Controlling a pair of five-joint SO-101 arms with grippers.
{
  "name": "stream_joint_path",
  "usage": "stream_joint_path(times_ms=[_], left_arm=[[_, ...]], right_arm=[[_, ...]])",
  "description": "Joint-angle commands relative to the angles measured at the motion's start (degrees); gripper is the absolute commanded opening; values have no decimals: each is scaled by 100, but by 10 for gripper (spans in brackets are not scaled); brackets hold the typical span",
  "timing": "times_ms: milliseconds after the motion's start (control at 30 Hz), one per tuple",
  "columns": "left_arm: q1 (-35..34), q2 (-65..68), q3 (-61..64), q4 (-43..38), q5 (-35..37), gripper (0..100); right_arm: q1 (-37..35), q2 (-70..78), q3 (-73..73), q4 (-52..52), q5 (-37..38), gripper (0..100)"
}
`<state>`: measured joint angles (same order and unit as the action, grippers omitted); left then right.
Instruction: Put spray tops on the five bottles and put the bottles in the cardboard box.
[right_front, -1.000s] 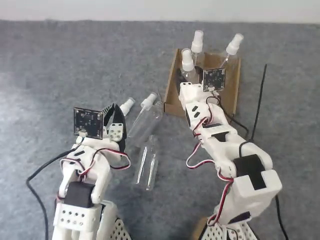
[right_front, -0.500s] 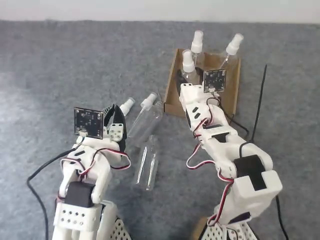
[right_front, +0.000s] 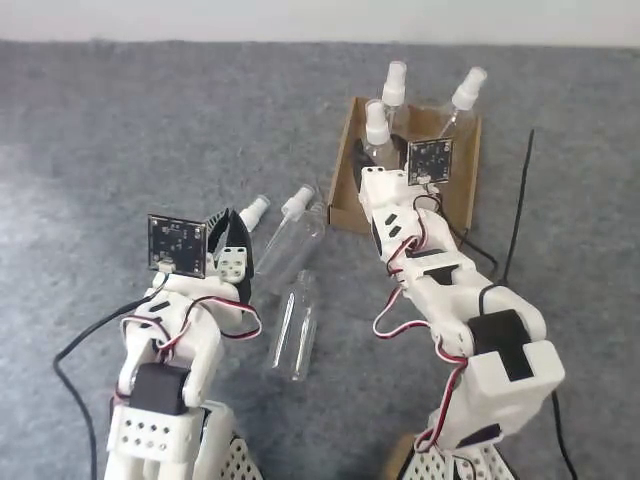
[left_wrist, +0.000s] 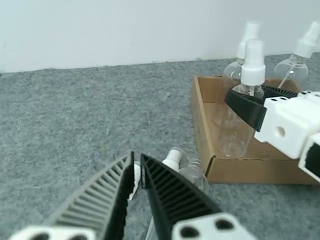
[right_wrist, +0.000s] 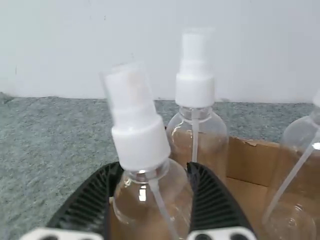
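In the cardboard box stand three clear bottles with white spray tops. My right gripper is shut on the nearest bottle, with a jaw on either side of its shoulder. The other two bottles stand behind it. My left gripper is at the near left, shut on nothing; a loose white spray top lies on the carpet past its tips. Beside it a capped bottle lies on the carpet. A bottle without a top lies nearer the arm bases.
The grey carpet is open to the far left. A black cable runs along the right side of the box. The right arm stretches from the near edge to the box. A white wall rises behind the carpet.
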<state>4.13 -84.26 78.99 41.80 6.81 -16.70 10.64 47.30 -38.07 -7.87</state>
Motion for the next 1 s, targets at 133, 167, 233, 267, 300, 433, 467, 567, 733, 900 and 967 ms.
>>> stream_joint_path(times_ms=[133, 167, 233, 267, 300, 433, 467, 567, 733, 900, 967], left_arm=[[9, -79, -48, -193, 9, 15], [0, -79, -48, -193, 9, 15], [0, -79, -48, -193, 9, 15], [0, -79, -48, -193, 9, 15], [9, -79, -48, -193, 9, 15], [9, -79, -48, -193, 0, 15], [9, -79, -48, -193, 0, 15], [9, -79, -48, -193, 0, 15], [9, -79, -48, -193, 0, 15], [9, -79, -48, -193, -9, 15], [9, -79, -48, -193, -9, 15]], right_arm=[[40, -171, 158, -119, 369, 11], [40, -171, 158, -119, 369, 11], [48, -171, 158, -119, 378, 11], [48, -171, 158, -119, 378, 11], [31, -171, 158, -119, 378, 11], [-48, -171, 123, -119, 360, 9], [-84, -171, 123, -119, 352, 9], [-207, -171, 123, -163, 369, 7], [-171, -163, 123, -171, 343, 7], [-119, -154, 158, -163, 343, 7], [-110, -163, 167, -145, 343, 7]])
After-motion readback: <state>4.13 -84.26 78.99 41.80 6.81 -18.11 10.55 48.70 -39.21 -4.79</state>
